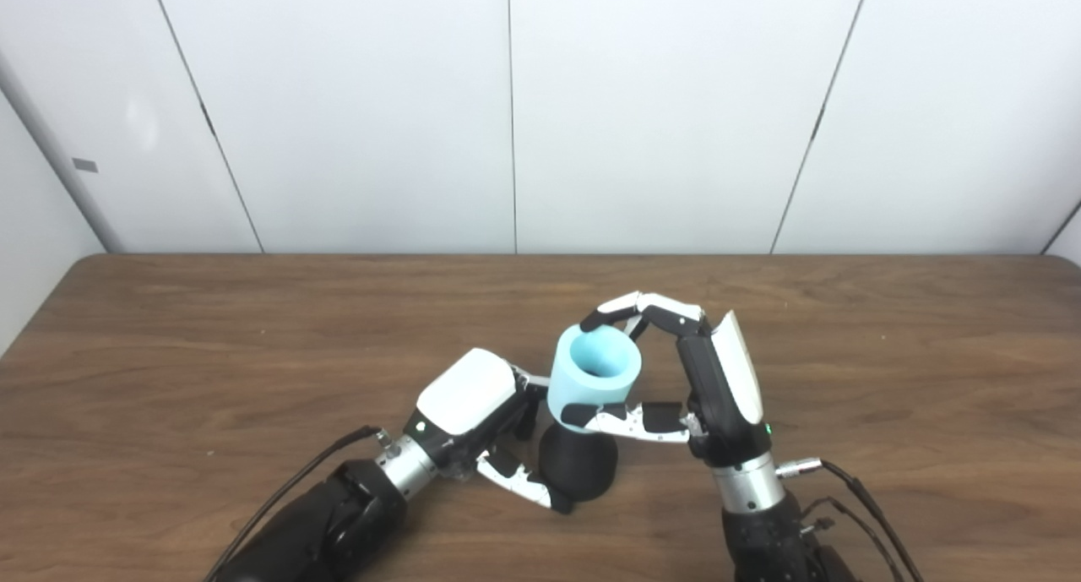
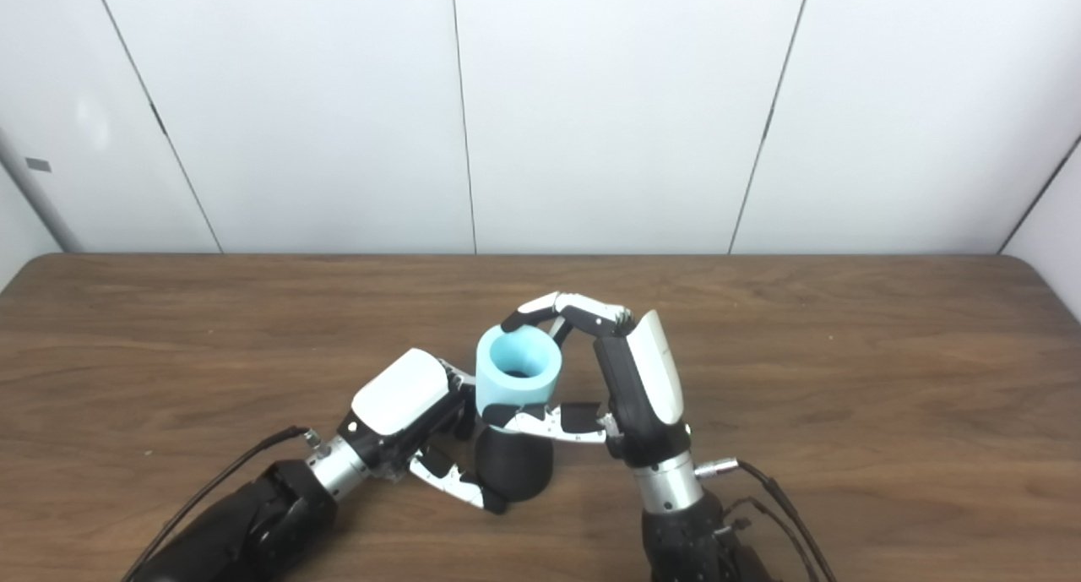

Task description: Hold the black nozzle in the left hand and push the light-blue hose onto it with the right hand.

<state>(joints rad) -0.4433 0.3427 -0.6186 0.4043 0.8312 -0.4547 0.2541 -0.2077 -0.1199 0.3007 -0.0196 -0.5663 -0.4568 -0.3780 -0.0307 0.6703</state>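
Note:
The black nozzle [image 1: 578, 464] stands upright near the table's front middle, a rounded black body. My left hand [image 1: 469, 409] wraps it from the left, thumb curled around its front, shut on it. The light-blue hose [image 1: 594, 378], a short wide tube with its open end up, sits on top of the nozzle. My right hand [image 1: 705, 379] holds the hose from the right, fingers over the far rim and thumb across the near lower wall. The same nozzle [image 2: 513, 465] and hose [image 2: 518, 372] show in the right eye view. The joint between them is partly hidden by the thumb.
The brown wooden table [image 1: 211, 354] stretches wide to both sides and back to a white panelled wall [image 1: 507, 109]. Black cables [image 1: 853, 497] trail from my right wrist and from my left forearm toward the front edge.

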